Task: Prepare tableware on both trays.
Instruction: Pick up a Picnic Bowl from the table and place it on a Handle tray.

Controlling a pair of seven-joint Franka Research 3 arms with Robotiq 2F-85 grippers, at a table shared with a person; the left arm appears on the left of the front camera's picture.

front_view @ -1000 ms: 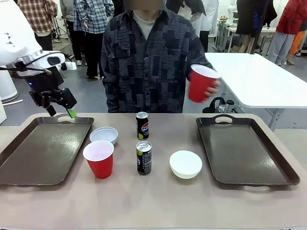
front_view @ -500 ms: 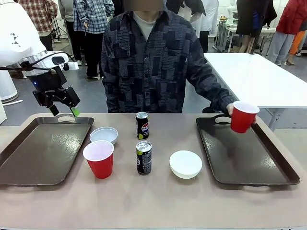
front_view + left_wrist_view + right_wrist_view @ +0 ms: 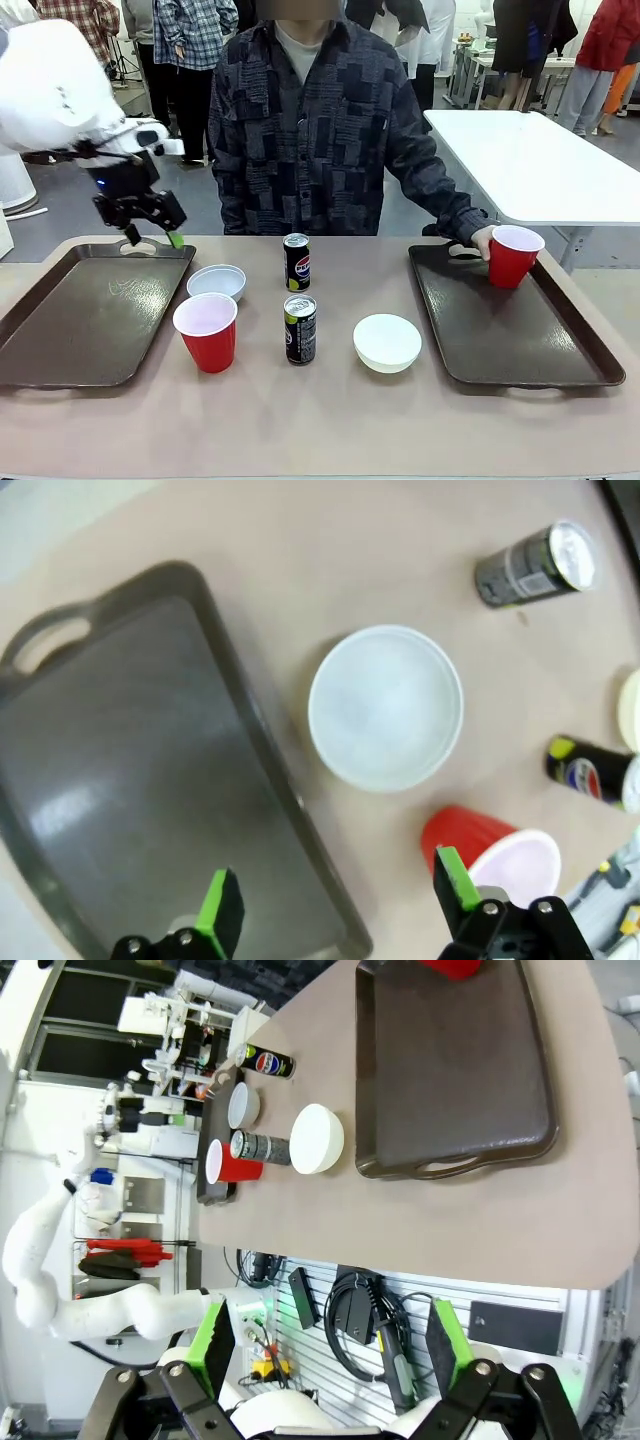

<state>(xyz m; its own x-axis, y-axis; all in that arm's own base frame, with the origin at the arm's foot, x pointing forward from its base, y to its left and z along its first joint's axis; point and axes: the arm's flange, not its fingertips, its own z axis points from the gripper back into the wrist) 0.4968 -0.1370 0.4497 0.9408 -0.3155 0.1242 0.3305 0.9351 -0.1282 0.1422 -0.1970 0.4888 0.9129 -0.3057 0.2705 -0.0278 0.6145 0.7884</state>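
My L gripper, wide open and empty, points at small round white bowl, prob. lining up pickup. R gripper likewise open, empty, idle.

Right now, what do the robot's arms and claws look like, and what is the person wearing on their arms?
The left arm is white with a rounded shell and thin black cables at the wrist. The left claw and right claw are black, two-fingered, with green pads. The person wears long sleeves in a dark patchwork print.
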